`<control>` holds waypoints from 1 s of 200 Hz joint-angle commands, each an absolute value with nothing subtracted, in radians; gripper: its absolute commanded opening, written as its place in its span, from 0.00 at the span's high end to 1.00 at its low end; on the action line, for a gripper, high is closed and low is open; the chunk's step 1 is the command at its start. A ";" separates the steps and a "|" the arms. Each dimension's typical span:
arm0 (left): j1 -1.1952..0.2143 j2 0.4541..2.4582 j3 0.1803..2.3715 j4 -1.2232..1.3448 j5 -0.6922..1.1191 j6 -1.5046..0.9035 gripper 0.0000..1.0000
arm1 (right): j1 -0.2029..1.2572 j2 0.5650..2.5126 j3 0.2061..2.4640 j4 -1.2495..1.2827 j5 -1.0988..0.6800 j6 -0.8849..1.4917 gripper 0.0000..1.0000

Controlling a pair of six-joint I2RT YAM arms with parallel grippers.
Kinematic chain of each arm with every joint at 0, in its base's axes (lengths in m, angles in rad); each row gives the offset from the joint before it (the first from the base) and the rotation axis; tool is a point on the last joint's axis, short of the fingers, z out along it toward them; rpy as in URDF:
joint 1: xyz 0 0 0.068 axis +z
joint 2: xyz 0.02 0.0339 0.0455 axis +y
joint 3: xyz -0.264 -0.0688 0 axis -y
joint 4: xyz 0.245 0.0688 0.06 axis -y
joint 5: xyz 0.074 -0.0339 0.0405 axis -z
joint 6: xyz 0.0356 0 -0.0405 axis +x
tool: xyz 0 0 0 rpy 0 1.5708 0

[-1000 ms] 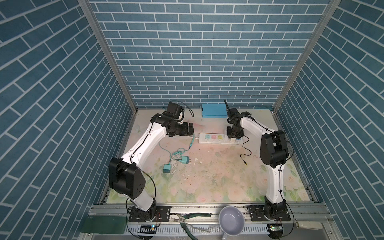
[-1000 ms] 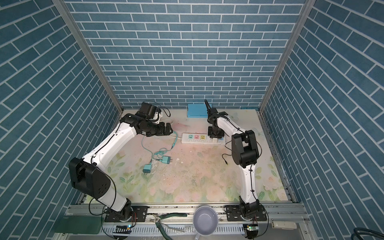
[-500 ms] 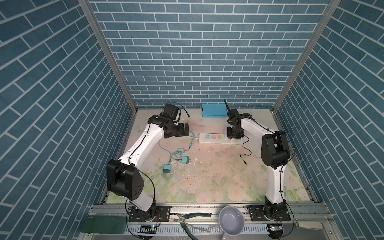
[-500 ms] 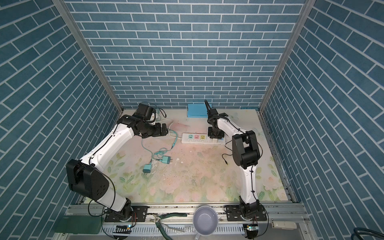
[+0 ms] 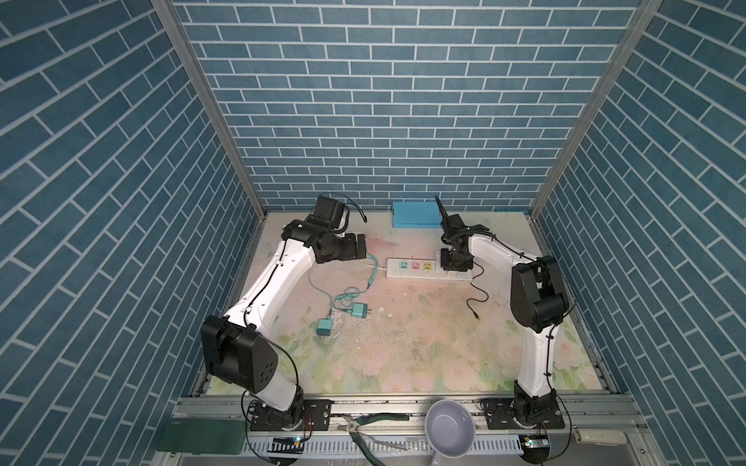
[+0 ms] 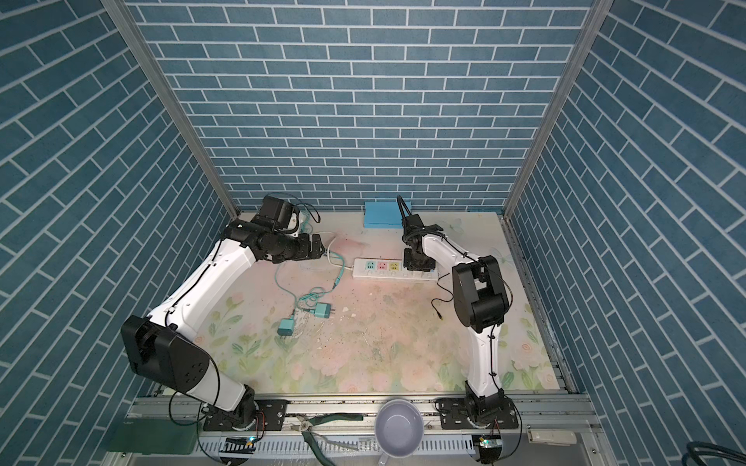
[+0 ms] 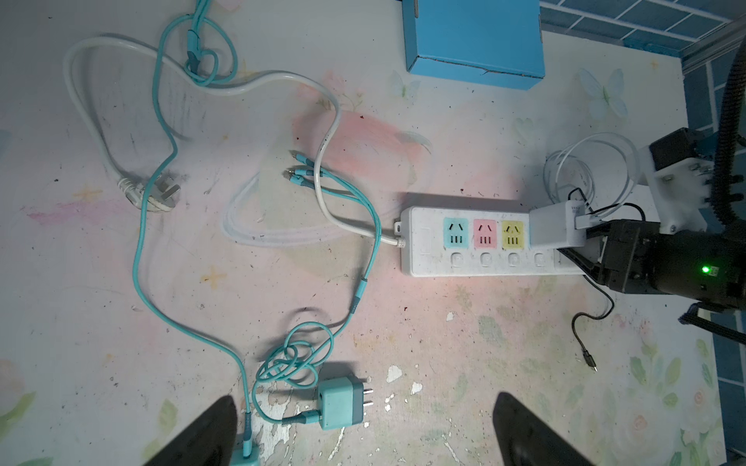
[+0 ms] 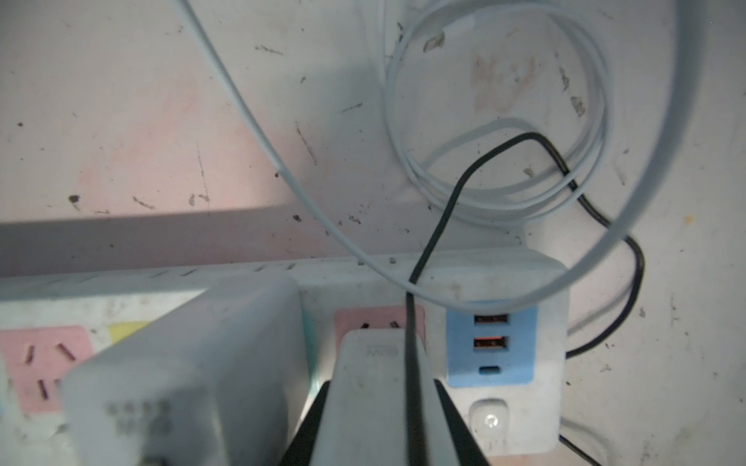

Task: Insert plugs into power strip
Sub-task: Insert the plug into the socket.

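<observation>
Black left gripper (image 5: 362, 248) has backed off leftward, jaws wide, empty. Two mint-teal cube plugs (image 5: 357, 310) lie loose on the floral mat (image 5: 424, 343). Long white plastic power strip (image 5: 415, 275): right gripper (image 8: 381, 435) stays clamped on a white cube plug (image 8: 371, 387) over the end pink socket (image 8: 355, 318). Teal pair likely next.

Even overhead light, soft shadows, top views bowed at edges; right wrist view dim, white plug (image 8: 181, 375) blurred.

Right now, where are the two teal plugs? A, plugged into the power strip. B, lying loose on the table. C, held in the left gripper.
B: both teal plugs lie on the table, apart from the power strip, with nothing gripping them.
</observation>
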State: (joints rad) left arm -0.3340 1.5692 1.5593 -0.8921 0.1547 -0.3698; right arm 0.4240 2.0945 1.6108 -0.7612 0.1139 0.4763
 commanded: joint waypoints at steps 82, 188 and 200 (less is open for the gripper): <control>-0.329 1.584 1.472 -0.862 0.132 -0.379 0.00 | 0.427 2.067 1.463 -0.759 0.090 0.493 0.46; -0.402 1.739 1.467 -1.016 0.079 -0.355 0.00 | 0.428 1.718 1.413 -0.828 0.001 0.500 0.36; -0.417 1.736 1.447 -1.036 0.061 -0.373 0.00 | 0.428 1.680 1.376 -0.826 0.001 0.506 0.36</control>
